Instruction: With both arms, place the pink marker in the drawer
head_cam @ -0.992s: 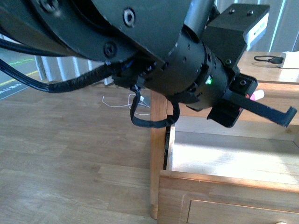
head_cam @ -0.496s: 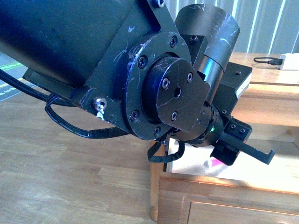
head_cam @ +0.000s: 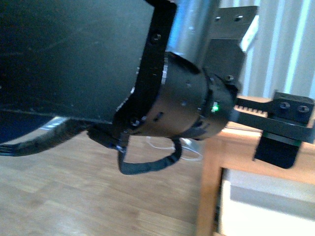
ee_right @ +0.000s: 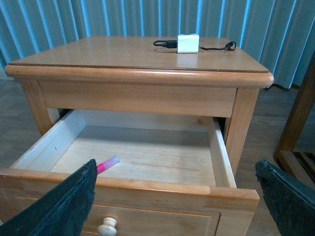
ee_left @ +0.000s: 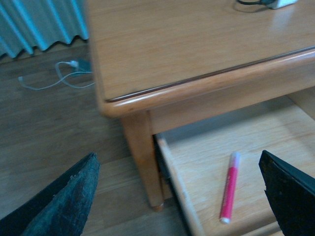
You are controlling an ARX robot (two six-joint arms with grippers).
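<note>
Pink marker (ee_left: 229,189) flat on the pale floor of the pulled-out drawer (ee_right: 219,152), close to one side wall and the front panel, paler end turned toward the back. Touched by neither arm.

Nearest in the left wrist view: left fingers (ee_left: 64,206), spread wide apart and gripping nothing, raised above the drawer's corner by the leg, with the marker showing in the gap between them. Nearest in the right wrist view: right fingers (ee_right: 59,206), likewise spread wide and bare, facing the drawer front. Low on that front, a small round knob (ee_right: 107,227).

Filling most of the blurred front view: left arm (head_cam: 187,103), black, with a small green light (head_cam: 215,107) lit on its wrist.

Above the drawer, honey-brown tabletop (ee_right: 123,51), with a white charger (ee_right: 188,43) resting toward its far edge and a black cable (ee_right: 216,48) trailing from it.

Beside the leg, wooden floor (ee_left: 49,128) with a thin white cord (ee_left: 59,78) lying loose on it. Farthest back, blue pleated curtain (ee_right: 123,17).
</note>
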